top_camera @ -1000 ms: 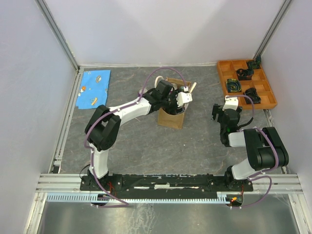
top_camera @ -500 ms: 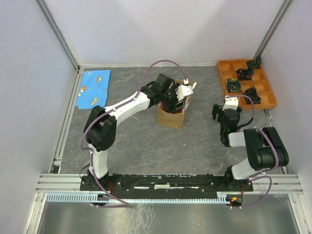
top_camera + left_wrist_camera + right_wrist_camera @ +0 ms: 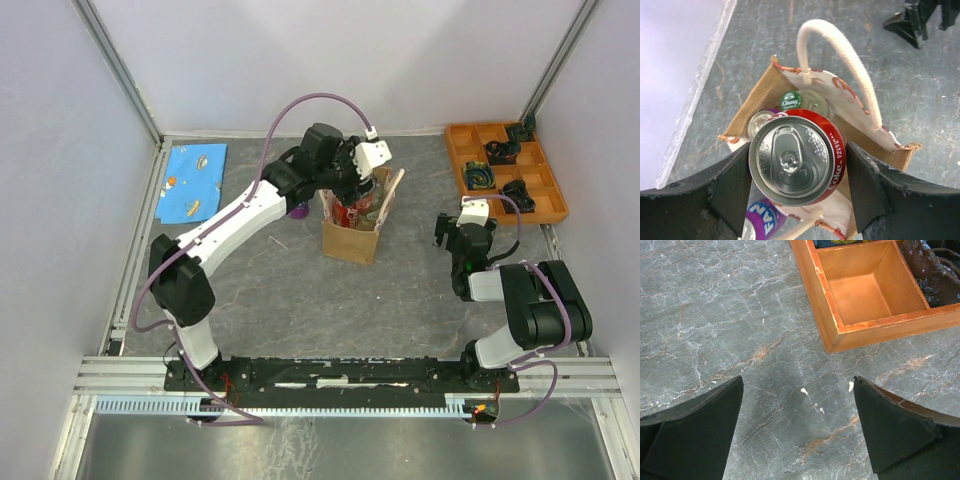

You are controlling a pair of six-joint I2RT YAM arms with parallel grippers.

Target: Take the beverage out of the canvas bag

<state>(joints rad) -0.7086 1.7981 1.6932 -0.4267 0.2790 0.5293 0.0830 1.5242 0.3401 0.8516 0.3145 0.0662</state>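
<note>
Raised since one second ago: left gripper [image 3: 797, 167], clamped on the upright red can [image 3: 792, 150], held between its jaws; canvas bag [image 3: 759, 99] lies directly beneath, so straight-up withdrawal is judged needed

Glossy metal can [image 3: 796, 161], coarse woven canvas bag [image 3: 754, 97]

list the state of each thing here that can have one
red can, up at the bag's mouth, gripped by its sides
left pincer, shut on the red can
right pincer, open, holding nothing
canvas bag, upright, mouth open
green-capped bottle, inside the bag
purple can, outside the bag, beside it
blue cloth, lying flat
</note>
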